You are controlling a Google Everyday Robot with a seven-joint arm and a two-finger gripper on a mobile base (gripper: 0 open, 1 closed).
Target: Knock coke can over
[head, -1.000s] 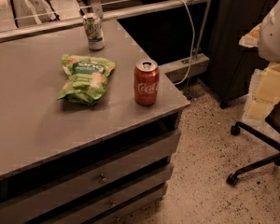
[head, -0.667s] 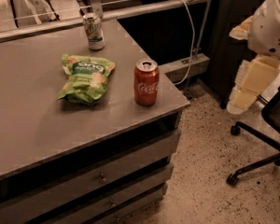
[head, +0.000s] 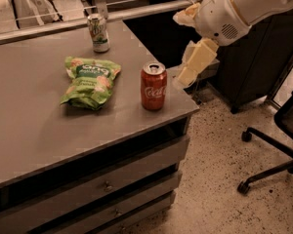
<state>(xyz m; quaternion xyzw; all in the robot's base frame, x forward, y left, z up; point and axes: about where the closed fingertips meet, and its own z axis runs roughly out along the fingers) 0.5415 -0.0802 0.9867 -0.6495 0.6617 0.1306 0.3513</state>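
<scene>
The red coke can (head: 154, 87) stands upright near the front right corner of the grey table (head: 39, 130). My gripper (head: 193, 65) hangs from the white arm (head: 234, 9) that comes in from the upper right. It is just right of the can, at about the height of the can's top and over the table's right edge, a small gap away from the can and not touching it.
A green chip bag (head: 90, 81) lies left of the coke can. A pale green-and-white soda can (head: 98, 32) stands at the back of the table. Drawers (head: 107, 179) sit under the tabletop. An office chair base (head: 273, 152) and a dark cabinet (head: 254, 67) are on the right.
My arm and gripper have swung in from the far right towards the table and now sit close beside the coke can. The can still stands in the same place.
</scene>
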